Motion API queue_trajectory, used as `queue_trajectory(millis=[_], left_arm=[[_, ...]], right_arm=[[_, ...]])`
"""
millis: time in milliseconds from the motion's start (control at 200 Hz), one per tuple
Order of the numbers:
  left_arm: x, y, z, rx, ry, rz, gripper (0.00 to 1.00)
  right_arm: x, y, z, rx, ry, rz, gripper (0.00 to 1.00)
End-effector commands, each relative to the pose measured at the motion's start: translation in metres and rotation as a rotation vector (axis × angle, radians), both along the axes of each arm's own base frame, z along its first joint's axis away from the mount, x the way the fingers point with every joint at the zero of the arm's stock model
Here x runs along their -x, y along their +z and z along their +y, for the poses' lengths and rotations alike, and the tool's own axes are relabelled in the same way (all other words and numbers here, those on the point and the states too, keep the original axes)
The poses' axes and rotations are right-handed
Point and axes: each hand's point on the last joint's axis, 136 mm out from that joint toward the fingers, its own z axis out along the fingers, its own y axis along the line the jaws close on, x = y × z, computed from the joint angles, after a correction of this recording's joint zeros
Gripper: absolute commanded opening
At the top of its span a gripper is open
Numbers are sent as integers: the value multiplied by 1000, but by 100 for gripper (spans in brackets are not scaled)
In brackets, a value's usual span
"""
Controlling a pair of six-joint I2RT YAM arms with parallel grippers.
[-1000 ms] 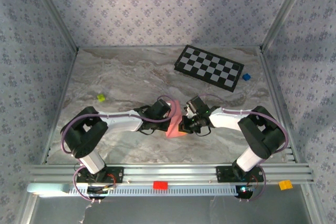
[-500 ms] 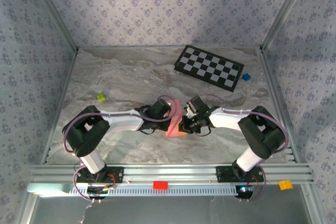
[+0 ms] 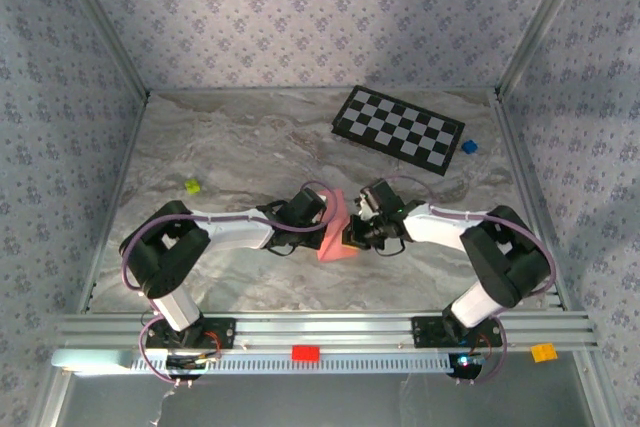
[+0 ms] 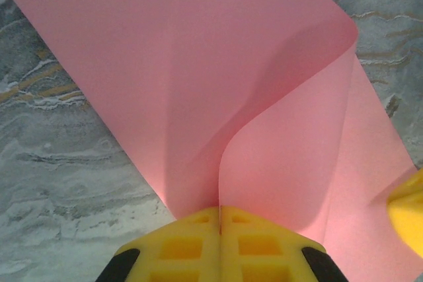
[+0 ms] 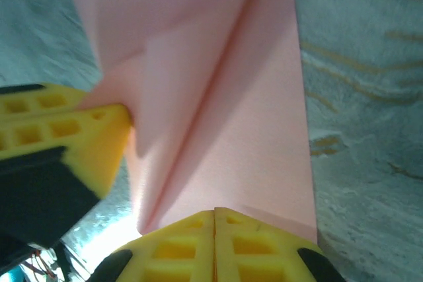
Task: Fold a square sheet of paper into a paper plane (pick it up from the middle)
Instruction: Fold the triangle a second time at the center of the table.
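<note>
The square sheet of paper (image 3: pixel 335 231), pink and partly folded, lies on the table between the two arms, with a flap lifted. My left gripper (image 3: pixel 322 217) is shut on it: in the left wrist view a paper (image 4: pixel 198 64) edge runs straight into the closed seam of the left gripper (image 4: pixel 220 213), and the sheet curls away on both sides. My right gripper (image 3: pixel 352 237) is shut too. In the right wrist view the creased paper (image 5: pixel 231 97) passes behind the tips of the right gripper (image 5: pixel 214 214), with no edge showing in the seam. The left gripper's yellow fingers (image 5: pixel 73 138) hold the flap beside it.
A black-and-white checkerboard (image 3: pixel 398 129) lies at the back right with a blue block (image 3: pixel 468 147) beside it. A yellow-green block (image 3: pixel 192 186) sits at mid left. On the front rail are a red block (image 3: pixel 305 353) and an orange block (image 3: pixel 543 352).
The right arm has shifted slightly to the right and back, its gripper staying at the paper. The left gripper and the paper have hardly moved.
</note>
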Motion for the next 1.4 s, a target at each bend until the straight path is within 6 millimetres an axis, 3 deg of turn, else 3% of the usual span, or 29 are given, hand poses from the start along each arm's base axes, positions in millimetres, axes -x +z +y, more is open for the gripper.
queue_trajectory(millis=[0, 385, 520, 805, 1394], left_arm=[[4, -1, 3, 0, -4, 19, 1], [-2, 17, -7, 42, -11, -10, 1], [-5, 23, -10, 59, -15, -27, 2], [-5, 18, -14, 66, -27, -22, 2], [-4, -7, -1, -15, -11, 13, 2]], right_arm=[[-10, 11, 2, -32, -30, -30, 8], [15, -34, -14, 89, -4, 84, 4], [16, -34, -16, 97, 4, 81, 4], [16, -36, -17, 100, 7, 85, 4], [18, -35, -18, 97, 15, 85, 5]])
